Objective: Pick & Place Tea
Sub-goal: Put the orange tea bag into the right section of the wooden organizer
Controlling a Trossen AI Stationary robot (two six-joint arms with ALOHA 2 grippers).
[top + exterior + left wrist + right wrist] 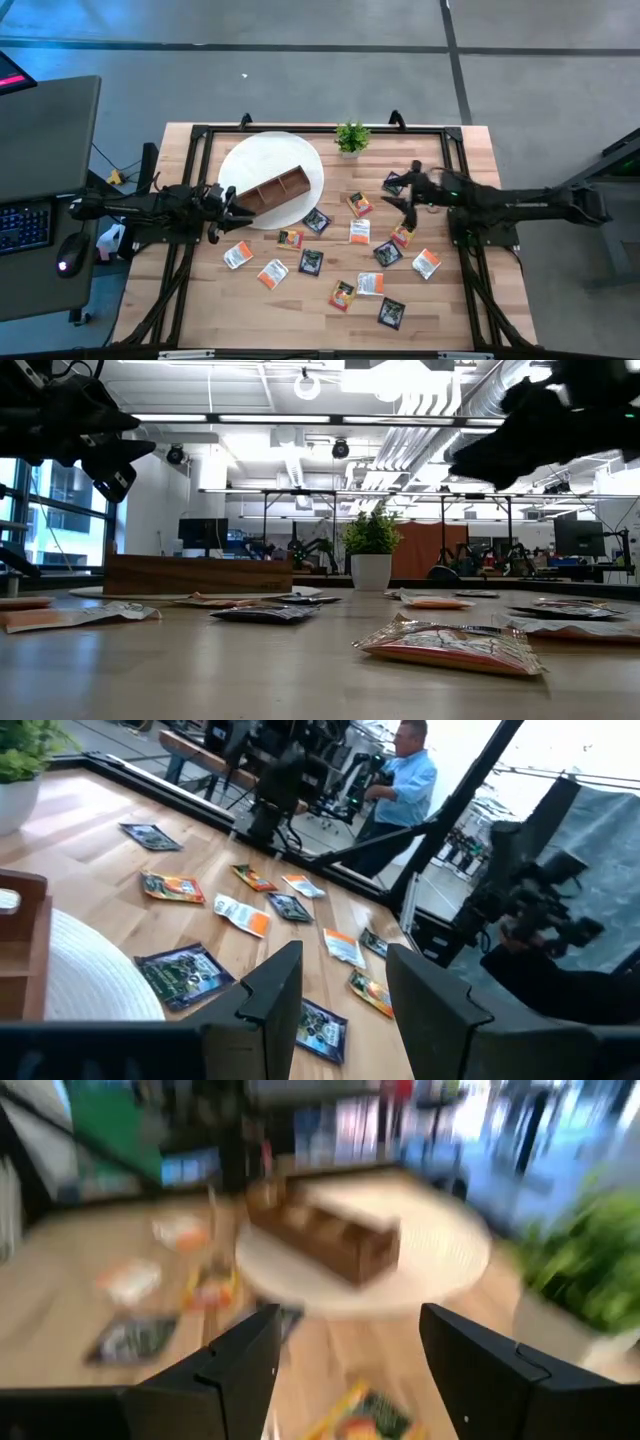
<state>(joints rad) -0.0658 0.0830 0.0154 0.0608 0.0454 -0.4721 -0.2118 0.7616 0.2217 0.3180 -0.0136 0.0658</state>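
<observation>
Hovering right of the box [276, 190], my right gripper [405, 195] gapes wide and empty; my left gripper [232, 203], partly open, waits at its near end. Sachets [360, 231] lie scattered before the box: light, thin, crinkly, probably slippery. I'd pinch an edge.

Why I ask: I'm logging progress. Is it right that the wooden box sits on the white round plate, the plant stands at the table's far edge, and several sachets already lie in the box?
Not quite. The wooden box does sit on the white plate and the plant stands at the far edge, but the high view shows its compartments empty; the tea sachets all lie on the table.
</observation>
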